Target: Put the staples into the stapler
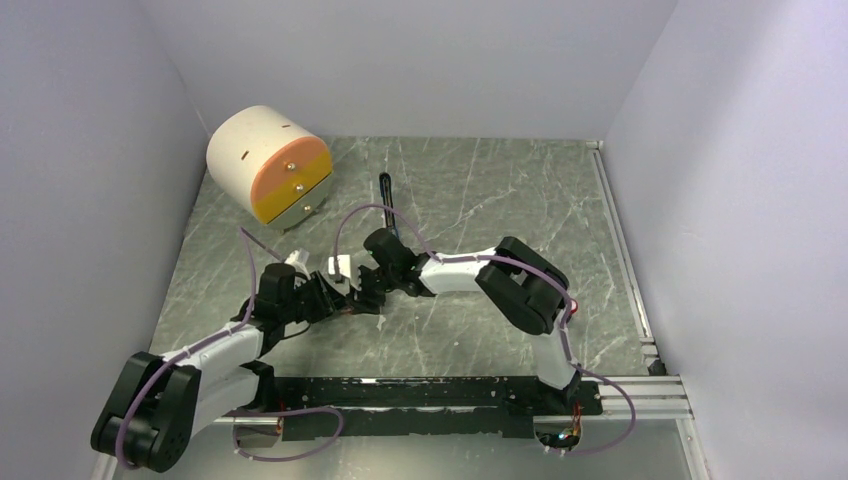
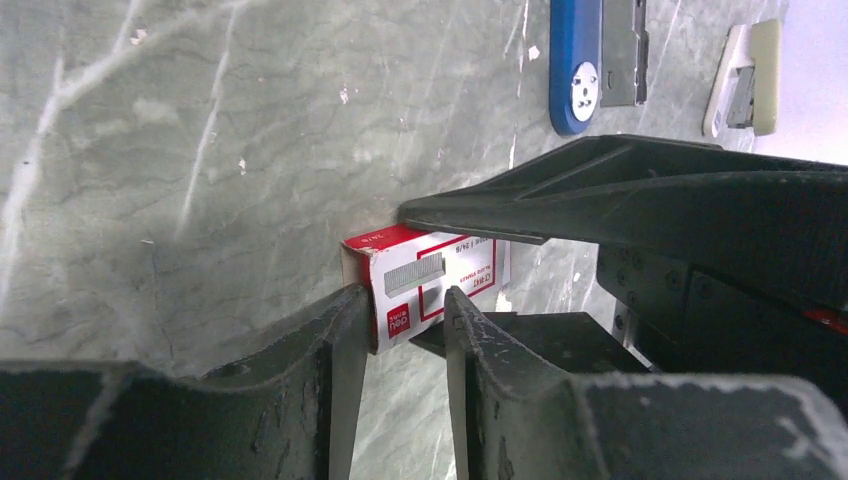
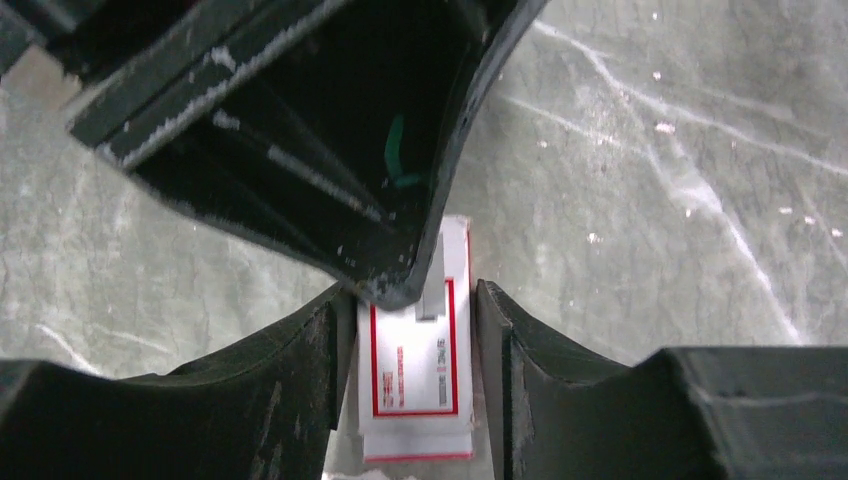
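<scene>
A red and white staple box (image 2: 430, 280) hangs between both grippers. The staples themselves are hidden. My right gripper (image 3: 415, 290) grips the long sides of the box (image 3: 415, 370), and a white inner layer sticks out at its near end. My left gripper (image 2: 405, 300) meets the box's other end. One of its fingers (image 2: 340, 340) touches that end and the other overlaps the printed face, with a gap between them. Whether the left gripper grips the box is unclear. The blue stapler (image 2: 573, 60) lies open on the table beyond, its metal channel beside it. In the top view the grippers (image 1: 350, 288) meet left of the table's middle, towards the front.
A pale beige bar (image 2: 745, 80) lies to the right of the stapler. A large cream and orange cylinder (image 1: 268, 165) stands at the back left. The open stapler lies behind the right arm. Grey walls enclose the marbled table (image 1: 480, 200).
</scene>
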